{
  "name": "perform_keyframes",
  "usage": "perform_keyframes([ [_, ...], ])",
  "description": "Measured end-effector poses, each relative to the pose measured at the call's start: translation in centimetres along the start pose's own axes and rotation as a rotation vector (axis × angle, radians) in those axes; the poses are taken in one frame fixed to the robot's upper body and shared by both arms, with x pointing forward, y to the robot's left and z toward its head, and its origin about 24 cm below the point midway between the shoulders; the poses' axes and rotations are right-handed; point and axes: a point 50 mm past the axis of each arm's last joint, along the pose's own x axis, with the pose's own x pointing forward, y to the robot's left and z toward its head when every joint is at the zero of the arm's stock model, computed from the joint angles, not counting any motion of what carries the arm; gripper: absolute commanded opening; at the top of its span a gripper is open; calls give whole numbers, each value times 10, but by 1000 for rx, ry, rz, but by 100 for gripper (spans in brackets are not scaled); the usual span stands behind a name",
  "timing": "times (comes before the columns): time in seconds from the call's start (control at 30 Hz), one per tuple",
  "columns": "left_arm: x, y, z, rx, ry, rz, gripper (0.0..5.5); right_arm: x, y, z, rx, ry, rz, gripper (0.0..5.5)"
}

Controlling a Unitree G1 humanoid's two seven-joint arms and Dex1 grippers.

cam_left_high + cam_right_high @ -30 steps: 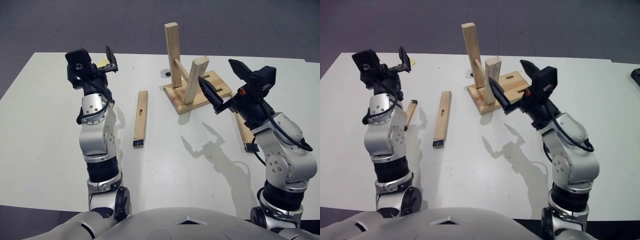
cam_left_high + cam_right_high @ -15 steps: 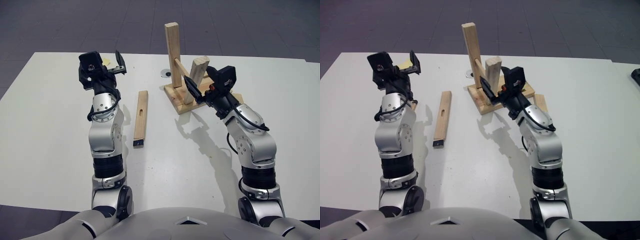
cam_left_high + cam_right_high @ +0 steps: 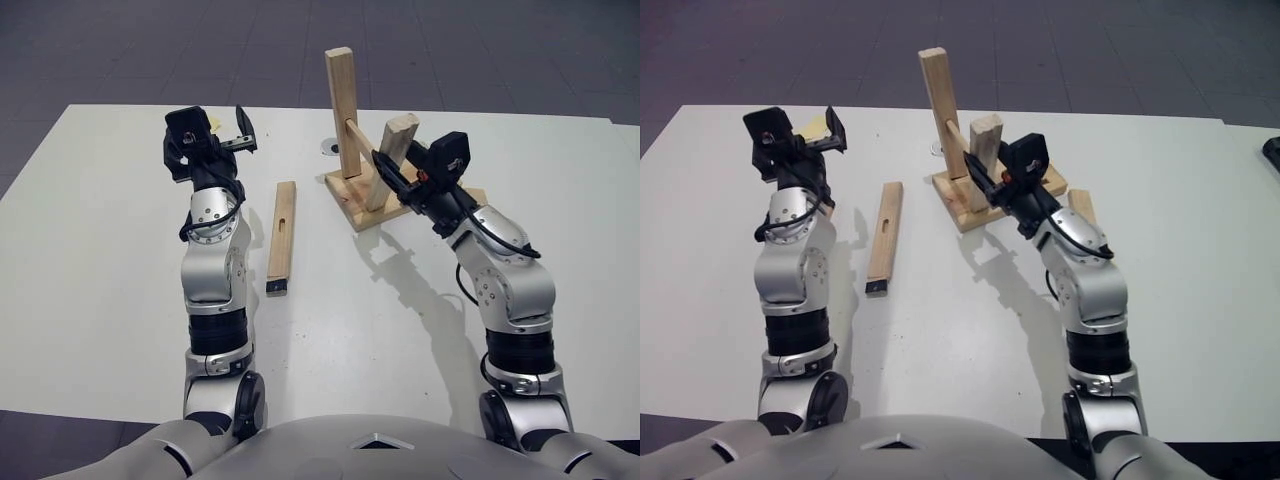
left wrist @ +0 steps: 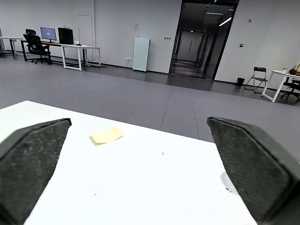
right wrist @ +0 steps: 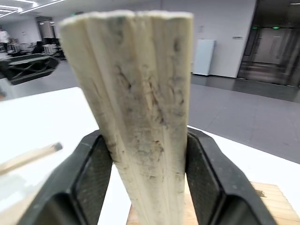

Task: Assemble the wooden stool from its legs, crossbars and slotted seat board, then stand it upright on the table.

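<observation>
Right gripper (image 3: 390, 166) clamped on short leg (image 5: 136, 93) (standing on seat board (image 3: 958, 212)); left gripper (image 4: 140, 154) wide open, empty.

No lettering, number or brand mark can be read anywhere. The yellow paper note (image 4: 107, 135) lying on the white table (image 3: 90, 260) shows a plain face. The small round sticker (image 3: 330, 147) on the tabletop near the far edge is too small to make out. A green lit sign (image 4: 189, 31) over the dark doorway in the room behind glows without any legible characters, and the lit monitor (image 4: 48, 33) on the distant desk shows nothing that can be read.
</observation>
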Motion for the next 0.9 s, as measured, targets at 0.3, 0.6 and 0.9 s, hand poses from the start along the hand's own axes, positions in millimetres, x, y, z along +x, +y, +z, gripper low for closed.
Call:
perform_keyframes([
  [0.3,7,-3,-2,38,41,-64,540,-30,-17,9,-71,55,405,213],
  [0.6,19,-3,0,3,95,-121,540,-39,-23,10,-117,65,532,211],
  [0.9,22,-8,-2,13,109,-151,540,-39,-30,8,-150,85,450,331],
])
